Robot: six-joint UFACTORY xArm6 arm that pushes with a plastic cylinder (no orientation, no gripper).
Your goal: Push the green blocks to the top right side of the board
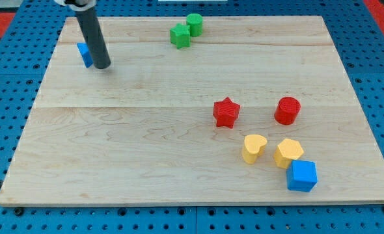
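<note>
A green star-shaped block [179, 36] and a green cylinder [194, 24] sit touching each other near the top edge of the wooden board [114, 149], about the middle. My tip [102, 65] rests on the board at the view's upper left, far left of the green blocks. It is right beside a blue block [84, 53], which the rod partly hides.
A red star [226, 112] and a red cylinder [287, 110] lie right of centre. A yellow heart [253, 147], a yellow hexagon [288, 152] and a blue cube [302, 175] cluster at the lower right. Blue pegboard [10, 78] surrounds the board.
</note>
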